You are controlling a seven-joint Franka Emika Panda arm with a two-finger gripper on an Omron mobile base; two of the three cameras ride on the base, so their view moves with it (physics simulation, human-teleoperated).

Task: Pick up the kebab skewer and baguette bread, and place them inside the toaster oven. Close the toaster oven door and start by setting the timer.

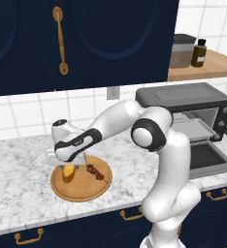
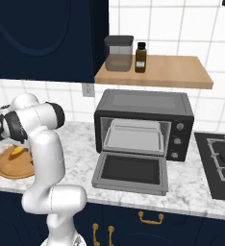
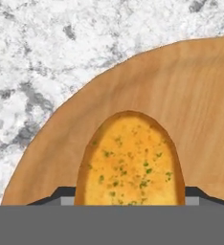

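The baguette bread [image 3: 130, 162], golden with green flecks, lies on a round wooden plate [image 3: 190, 95] on the marble counter. My gripper [image 3: 130, 197] is closed on it, and one fingertip [image 3: 63, 194] shows on each side of its near end. In the left base view the gripper [image 1: 69, 162] holds the baguette bread [image 1: 68, 173], with the kebab skewer [image 1: 96, 173] beside it on the plate [image 1: 81, 193]. The toaster oven [image 2: 143, 103] stands to the right. Its door [image 2: 131, 170] is dropped flat open, and a metal tray [image 2: 133, 134] sits inside.
Above the oven, a wooden shelf [image 2: 181, 72] carries a grey canister [image 2: 118, 53] and a dark bottle [image 2: 141, 57]. A black stove top [image 2: 220, 163] lies at the far right. Dark blue wall cabinets [image 1: 86, 38] hang over the plate.
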